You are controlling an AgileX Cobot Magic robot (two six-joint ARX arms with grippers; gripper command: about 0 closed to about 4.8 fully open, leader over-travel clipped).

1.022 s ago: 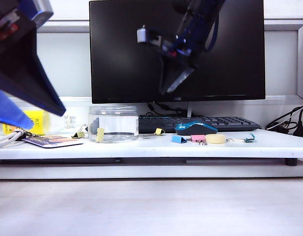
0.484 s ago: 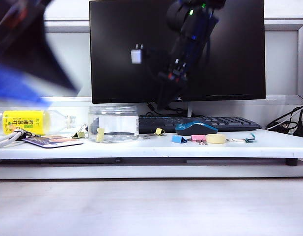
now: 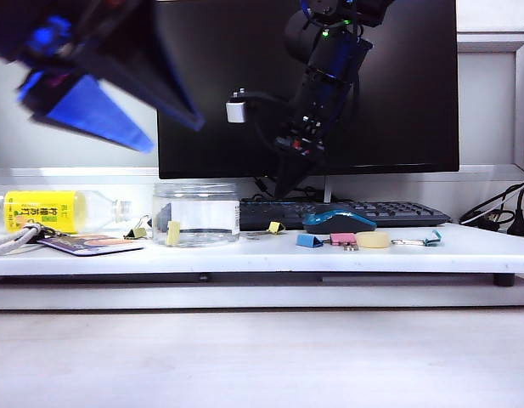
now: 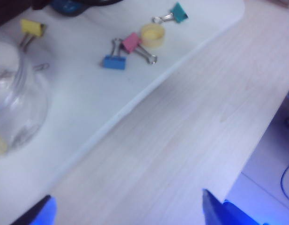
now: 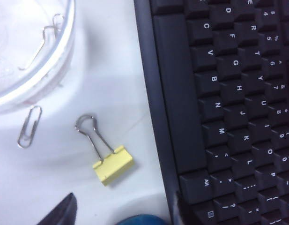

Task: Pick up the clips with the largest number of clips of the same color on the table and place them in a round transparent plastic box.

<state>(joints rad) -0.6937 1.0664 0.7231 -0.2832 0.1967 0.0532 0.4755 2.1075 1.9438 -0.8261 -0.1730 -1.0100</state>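
Note:
Three pale-yellow clips show. One (image 3: 275, 227) (image 5: 112, 164) lies beside the keyboard's near edge. One (image 3: 140, 231) lies left of the round transparent plastic box (image 3: 196, 212) (image 5: 32, 56) (image 4: 15, 108). One (image 3: 173, 232) is at the box's front wall; inside or outside, I cannot tell. My right gripper (image 3: 287, 180) (image 5: 118, 215) hangs open, empty, above the clip by the keyboard. My left gripper (image 3: 172, 136) (image 4: 128, 215) is open, empty, high and blurred above the box's left side.
A blue clip (image 3: 309, 240) (image 4: 114, 62), a pink clip (image 3: 342, 240) (image 4: 132, 42), a yellow ring (image 3: 373, 240) and a teal clip (image 3: 431, 239) lie in a row. A mouse (image 3: 338, 221), keyboard (image 5: 228, 93), monitor (image 3: 397, 85), yellow-labelled bottle (image 3: 62, 210), paper clip (image 5: 29, 126).
My left gripper swung up and right from the far left, uncovering the bottle. My right gripper came down in front of the monitor toward the keyboard and rolled.

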